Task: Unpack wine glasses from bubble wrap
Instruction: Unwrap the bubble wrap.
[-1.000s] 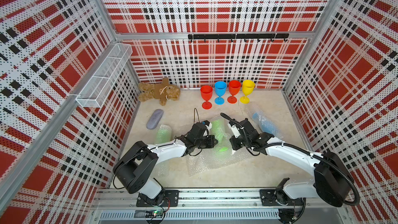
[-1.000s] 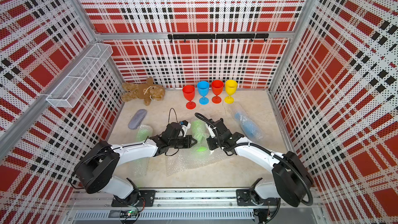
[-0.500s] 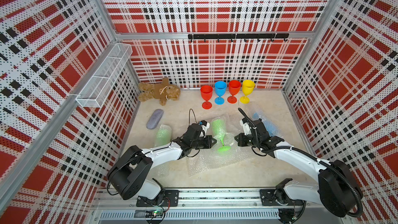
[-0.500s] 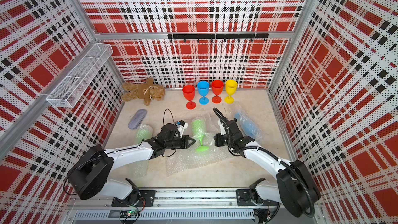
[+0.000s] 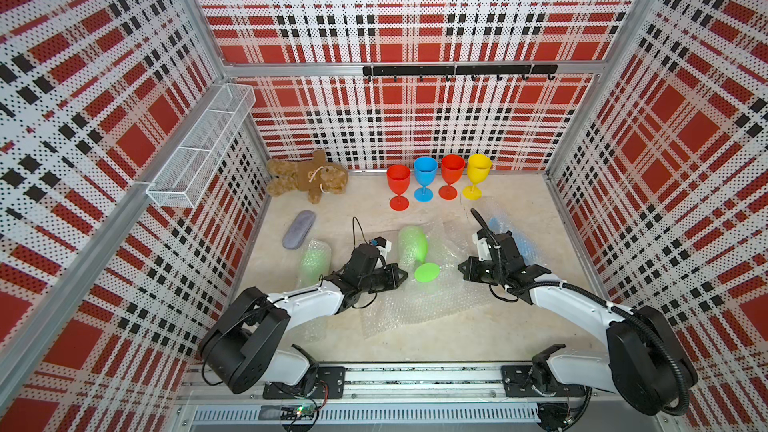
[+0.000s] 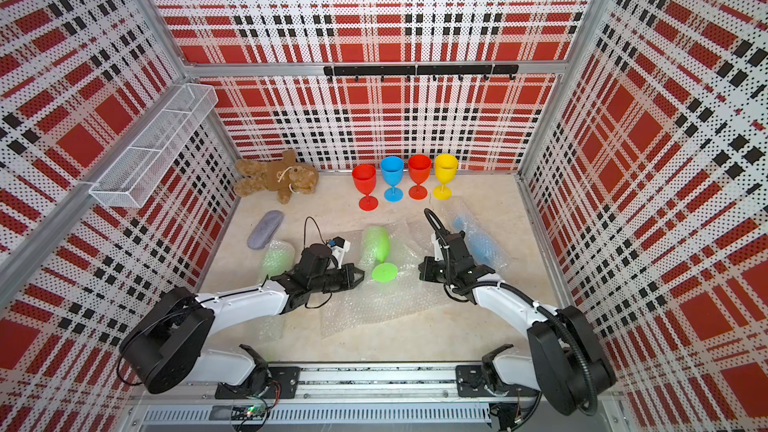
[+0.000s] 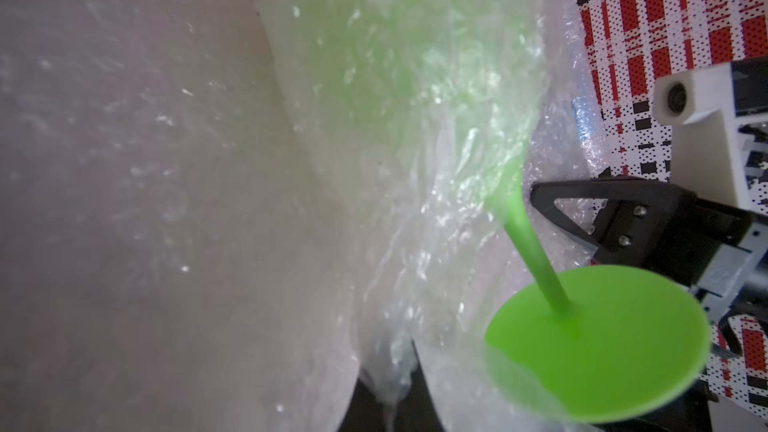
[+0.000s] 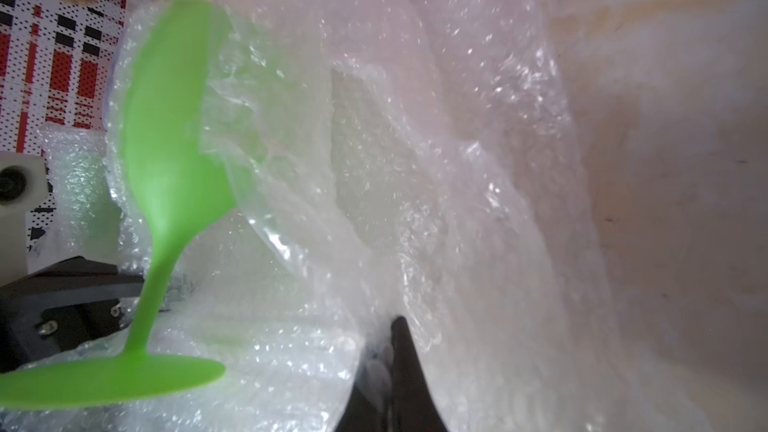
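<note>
A green wine glass [image 5: 413,244] lies on its side mid-table, its foot [image 6: 384,273] and stem bare and its bowl still under bubble wrap [image 5: 415,305] that spreads out beneath it. My left gripper [image 5: 403,275] is shut on a fold of that wrap just left of the foot; in the left wrist view the film is pinched between the fingertips [image 7: 388,396]. My right gripper [image 5: 460,270] is shut on the wrap's other side [image 8: 392,351]. Red [image 5: 399,187], blue [image 5: 424,178], red [image 5: 451,176] and yellow [image 5: 478,174] glasses stand at the back.
A wrapped green bundle [image 5: 313,261] lies beside my left arm and a wrapped blue one [image 5: 511,238] behind my right wrist. A teddy bear [image 5: 309,176] and grey pouch [image 5: 298,229] lie back left. A wire basket [image 5: 199,155] hangs on the left wall.
Both grippers have drawn apart, the right one moving right, spreading the wrap open. The green glass's foot and stem now lie bare between them.
</note>
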Controlling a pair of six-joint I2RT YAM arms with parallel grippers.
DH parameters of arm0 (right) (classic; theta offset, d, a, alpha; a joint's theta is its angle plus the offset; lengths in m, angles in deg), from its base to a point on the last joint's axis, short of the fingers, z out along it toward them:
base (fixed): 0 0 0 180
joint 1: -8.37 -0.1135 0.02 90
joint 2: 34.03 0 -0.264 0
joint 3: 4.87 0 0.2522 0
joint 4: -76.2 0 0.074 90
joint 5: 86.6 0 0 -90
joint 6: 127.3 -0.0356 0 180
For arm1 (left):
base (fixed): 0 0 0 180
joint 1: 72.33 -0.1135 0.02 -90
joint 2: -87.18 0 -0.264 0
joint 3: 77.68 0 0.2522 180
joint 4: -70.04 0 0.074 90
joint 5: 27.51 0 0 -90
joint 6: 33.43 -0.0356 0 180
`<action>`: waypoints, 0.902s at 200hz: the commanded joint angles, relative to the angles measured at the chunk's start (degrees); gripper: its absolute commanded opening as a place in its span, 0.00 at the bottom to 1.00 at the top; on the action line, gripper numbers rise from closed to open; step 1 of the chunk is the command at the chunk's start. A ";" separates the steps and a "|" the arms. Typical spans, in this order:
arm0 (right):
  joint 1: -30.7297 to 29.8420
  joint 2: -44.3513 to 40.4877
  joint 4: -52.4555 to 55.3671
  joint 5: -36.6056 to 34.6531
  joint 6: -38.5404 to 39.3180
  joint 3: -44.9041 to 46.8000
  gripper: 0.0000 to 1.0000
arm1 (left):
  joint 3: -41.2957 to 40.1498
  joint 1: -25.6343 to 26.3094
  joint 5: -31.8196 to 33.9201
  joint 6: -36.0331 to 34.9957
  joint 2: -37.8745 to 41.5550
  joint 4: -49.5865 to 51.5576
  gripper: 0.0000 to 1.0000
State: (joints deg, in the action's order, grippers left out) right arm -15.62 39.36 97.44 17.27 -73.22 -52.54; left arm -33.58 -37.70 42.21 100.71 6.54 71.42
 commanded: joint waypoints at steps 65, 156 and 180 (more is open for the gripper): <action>2.42 -2.74 2.35 -7.32 2.24 -1.24 0.00 | 2.39 -0.09 7.91 -2.42 3.87 10.80 0.40; -0.05 -6.07 8.08 -10.71 3.76 -6.02 0.53 | 11.92 -4.24 17.05 -11.77 16.32 27.25 0.72; -0.95 -7.40 11.80 -14.23 8.53 -9.64 0.50 | 15.81 -2.30 14.13 -12.19 16.23 26.44 0.68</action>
State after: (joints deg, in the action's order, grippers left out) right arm -15.33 34.35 105.09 7.87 -68.56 -58.27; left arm -21.60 -41.56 57.18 91.40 22.41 95.90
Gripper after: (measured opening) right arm 0.536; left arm 0.699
